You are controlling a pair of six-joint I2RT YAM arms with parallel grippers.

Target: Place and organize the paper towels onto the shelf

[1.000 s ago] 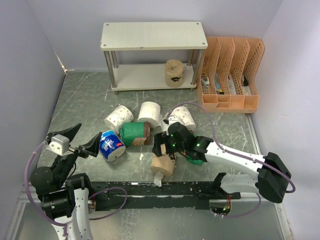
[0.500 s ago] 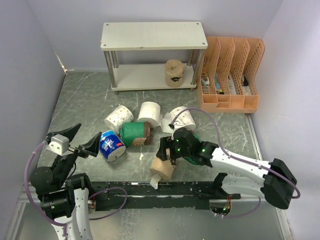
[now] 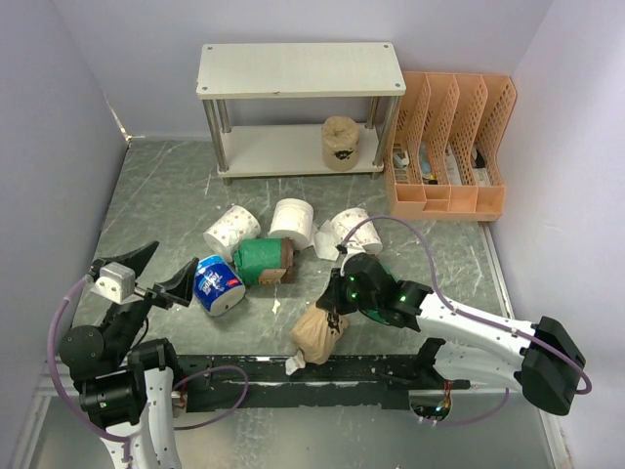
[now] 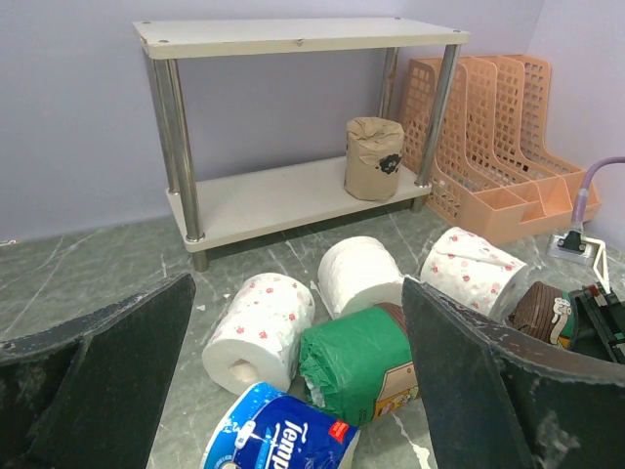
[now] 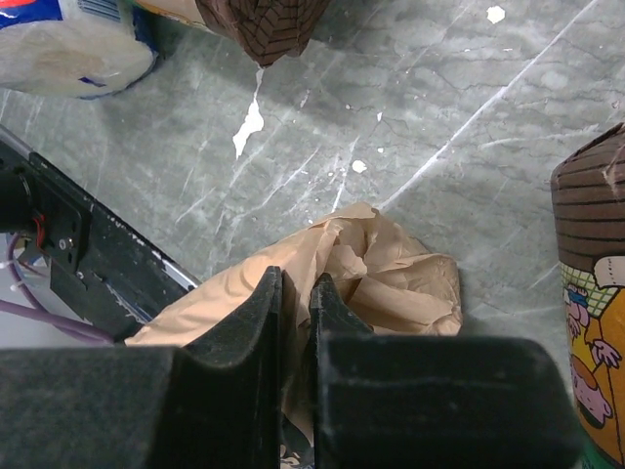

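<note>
Grasping is the step in hand, as I judge it: the right gripper is clenched on the crumpled wrapper of the tan roll, which lies on its side on the table near the front edge, just beside the black rail. In the wrist view the two fingers stand almost together with only a fold of paper between them, so the hold is on the wrapping, not around the body. The left gripper hangs spread apart and holds nothing, close to the blue-white roll. The shelf stands well apart at the back, with one beige roll on its lower board. The next move, I think, calls for a slow lift, because thin paper may tear or slip, and then a carry to that lower board
</note>
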